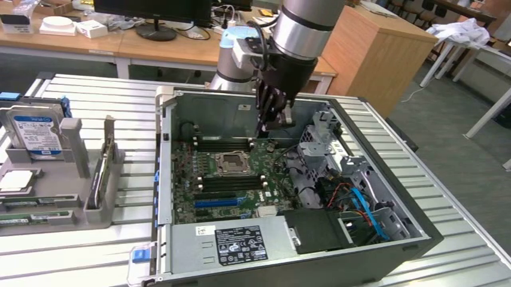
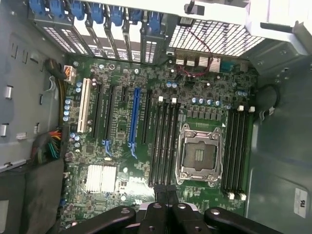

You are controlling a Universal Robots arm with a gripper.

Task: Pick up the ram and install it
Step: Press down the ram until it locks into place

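**Tool inside open PC case**

Exterior view: your tool (image 1: 272,122) hangs in the case (image 1: 415,230) over the motherboard (image 1: 231,179), fingers narrow, holding nothing.

Wrist view: fingertips (image 2: 165,195) closed together, just above the DIMM slots (image 2: 163,141) beside the CPU socket (image 2: 200,153).

Exterior view: high, off the arm, looking obliquely down on the worktop (image 1: 80,251) w/ the open computer case (image 1: 383,245) mid-frame. Wrist view: close, looking straight down into the case; claw (image 2: 167,195) at frame edge. Shared: motherboard (image 1: 231,179) (image 2: 146,146), CPU socket (image 1: 231,160) (image 2: 200,153), RAM slots (image 1: 227,182) (image 2: 163,141).
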